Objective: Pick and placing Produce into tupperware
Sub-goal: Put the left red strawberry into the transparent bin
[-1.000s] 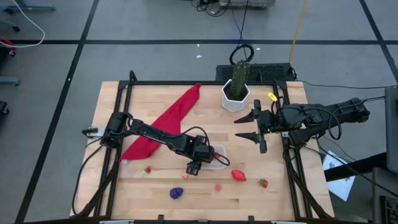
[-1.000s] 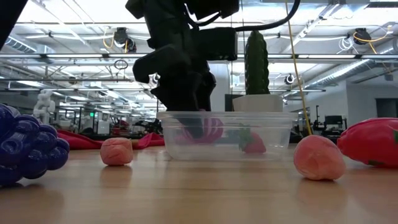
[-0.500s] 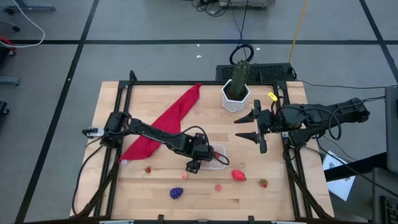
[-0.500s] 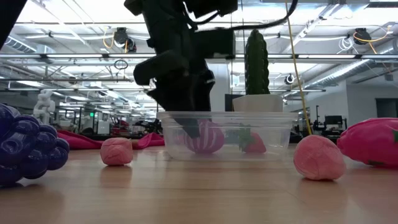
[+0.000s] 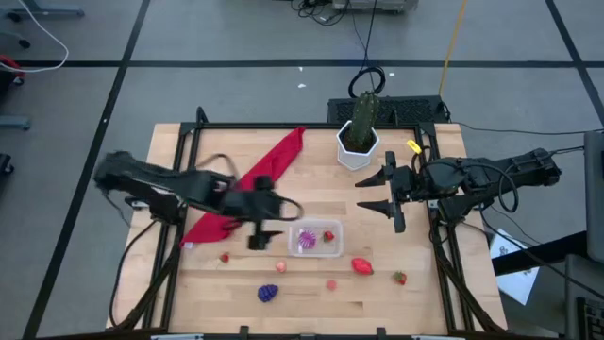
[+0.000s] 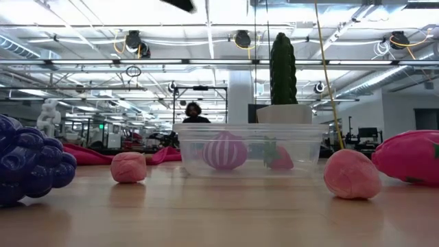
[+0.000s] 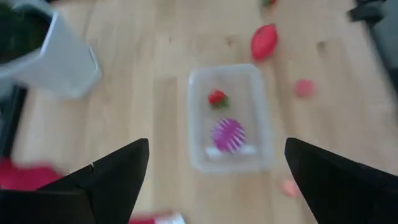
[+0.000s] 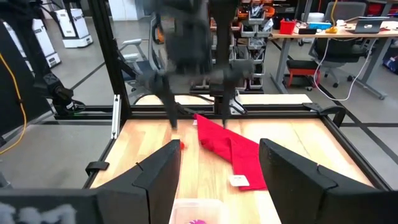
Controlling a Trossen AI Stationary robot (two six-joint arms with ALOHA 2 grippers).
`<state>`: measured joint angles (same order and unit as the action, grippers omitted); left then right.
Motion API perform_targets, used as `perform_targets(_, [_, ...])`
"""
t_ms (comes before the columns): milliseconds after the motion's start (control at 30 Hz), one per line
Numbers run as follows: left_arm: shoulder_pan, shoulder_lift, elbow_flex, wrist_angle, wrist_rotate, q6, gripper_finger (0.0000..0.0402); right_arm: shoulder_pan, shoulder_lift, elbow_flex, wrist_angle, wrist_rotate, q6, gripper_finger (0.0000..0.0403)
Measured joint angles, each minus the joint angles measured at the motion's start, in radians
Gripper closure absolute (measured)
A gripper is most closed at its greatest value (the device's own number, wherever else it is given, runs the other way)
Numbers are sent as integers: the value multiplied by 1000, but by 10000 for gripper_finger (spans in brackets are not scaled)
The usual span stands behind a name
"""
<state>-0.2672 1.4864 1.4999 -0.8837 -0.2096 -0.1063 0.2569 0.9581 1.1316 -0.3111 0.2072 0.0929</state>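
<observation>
The clear tupperware (image 5: 318,239) sits on the table near its middle. It holds a purple-striped bulb (image 7: 228,134) and a small strawberry (image 7: 216,98). More produce lies loose on the wood: purple grapes (image 5: 268,293), two pink pieces (image 5: 280,266) (image 5: 331,283), a red pepper-like piece (image 5: 361,266), a small red piece (image 5: 225,257) and a strawberry (image 5: 400,278). My left gripper (image 7: 216,146) hangs open above and to the left of the container, with nothing between its fingers. At the table's right side my right gripper (image 5: 380,195) waits open in the air.
A long red cloth (image 5: 247,185) runs slantwise from the table's far middle to its left side, under my left arm. A white hexagonal pot with a cactus (image 5: 359,140) stands at the far edge. A black frame (image 5: 185,170) borders the table.
My left gripper has opened inside the container and let go of the purple-striped bulb, which now rests on the container's floor. The gripper has then risen quickly, clear of the container, and drawn back toward the table's left edge.
</observation>
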Motion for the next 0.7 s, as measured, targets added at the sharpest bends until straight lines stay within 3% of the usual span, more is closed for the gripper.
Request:
perform_targets(100, [-57,-75,1,-87,-6,-163,20,0,0,0,0,0,0,195])
perform_targets(267, [-153,-81,-41,-190,-31,-373,19,0,0,0,0,-1,0,195])
perform_targets(400, [-197,-48,-153,-182,-9,-512,20,0,0,0,-1,-1,0,195])
perform_targets(500, [-225,-32,-255,-190,81,-630,20,0,0,0,-2,-1,0,195])
perform_targets(700, [-247,-26,-415,-160,134,-971,20,0,0,0,-1,-1,-3,195])
